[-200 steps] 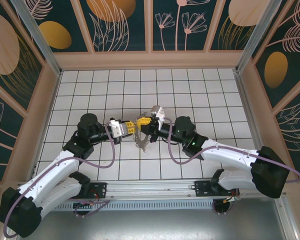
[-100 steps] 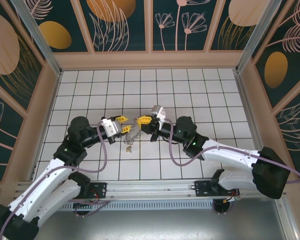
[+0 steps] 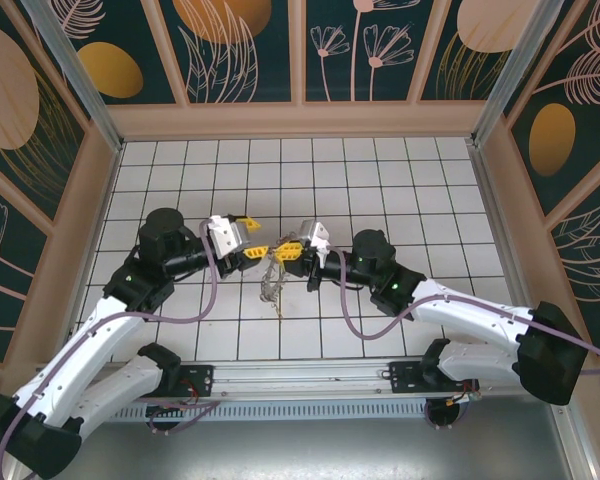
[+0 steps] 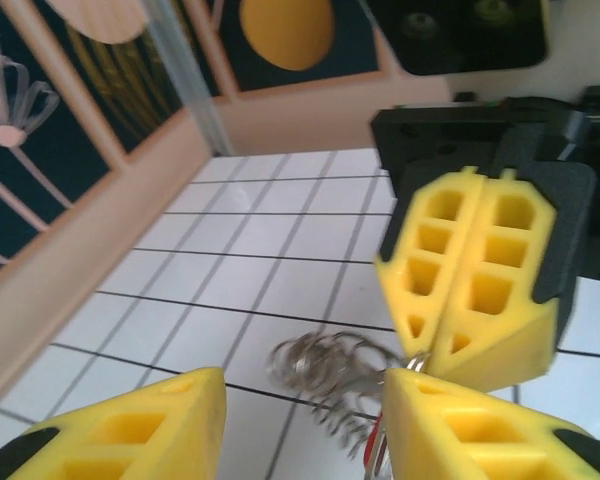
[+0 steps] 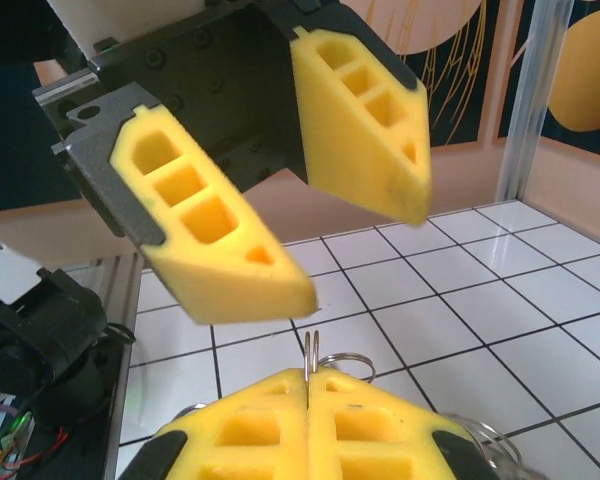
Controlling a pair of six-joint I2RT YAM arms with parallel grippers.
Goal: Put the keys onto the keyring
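The keyring (image 3: 273,285), a bundle of silvery wire loops, hangs above the white tiled floor. My right gripper (image 3: 290,248) is shut on its top, and in the right wrist view a double ring wire (image 5: 310,352) sticks up from between the closed yellow fingers of that gripper (image 5: 309,378). My left gripper (image 3: 254,238) stands open just left of the ring, its fingers (image 5: 215,235) apart and empty. In the left wrist view the keyring (image 4: 330,375) hangs blurred beyond the open left gripper (image 4: 302,392). A red sliver, the keys' tag (image 4: 372,450), shows beside the right-hand finger (image 4: 480,425).
The tiled floor (image 3: 380,180) is walled by beige boards, with metal posts at the back corners. The left wall (image 4: 70,250) runs close by in the left wrist view. Both arm bases sit on the rail (image 3: 300,378) at the near edge.
My left gripper has opened and risen a little. The keyring now hangs from the right gripper alone and has swung slightly.
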